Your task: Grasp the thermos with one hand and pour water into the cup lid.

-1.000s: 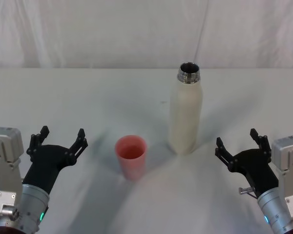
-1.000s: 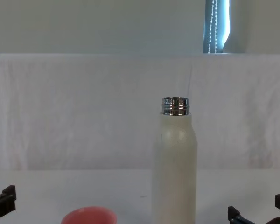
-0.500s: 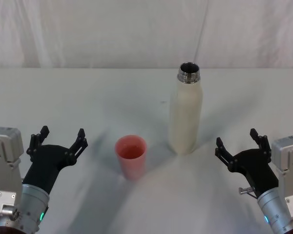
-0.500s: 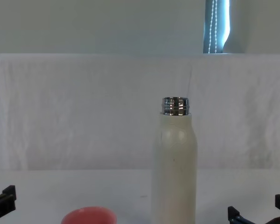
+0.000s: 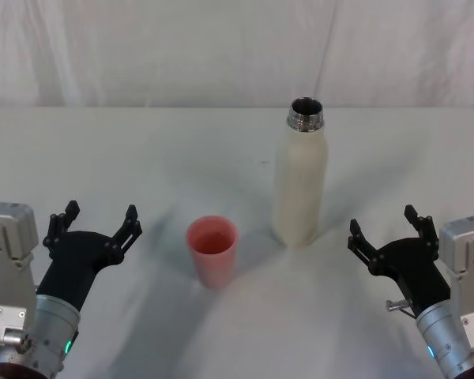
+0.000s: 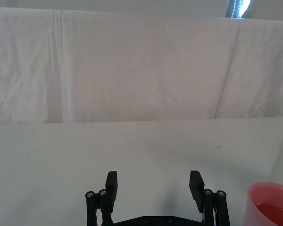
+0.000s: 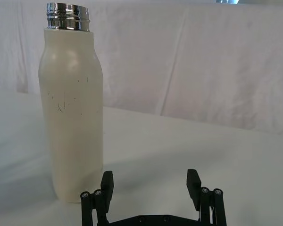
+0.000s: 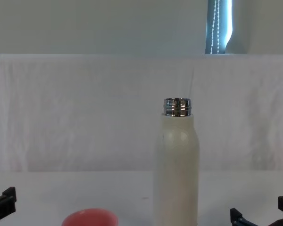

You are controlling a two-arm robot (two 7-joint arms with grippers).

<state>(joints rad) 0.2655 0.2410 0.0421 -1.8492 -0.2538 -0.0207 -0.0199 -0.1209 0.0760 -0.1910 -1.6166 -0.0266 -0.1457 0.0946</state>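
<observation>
1. Thermos (image 5: 300,185): standing upright on the white table (image 5: 142,158), long axis vertical, open chrome neck (image 5: 306,115) pointing straight up, base flat on the cloth.
2. Seen from the chest, rising tall against the white draped backdrop (image 8: 85,113), neck at the top, uncapped.
3. Cup lid (image 5: 212,253): set mouth-up on the table, nearer the robot than the thermos and to its left, apart from it, not touching.
4. Left gripper (image 5: 92,223): low over the table, left of the cup lid and so well left of the thermos, fingers spread wide, holding nothing.
5. Right gripper (image 5: 385,230): low over the table, right of the thermos and slightly nearer the robot, close to its base but apart, fingers spread wide, empty.
6. From the right wrist, thermos standing to the left of the spread fingers (image 7: 106,184), faint scuffs on its cream side.
</observation>
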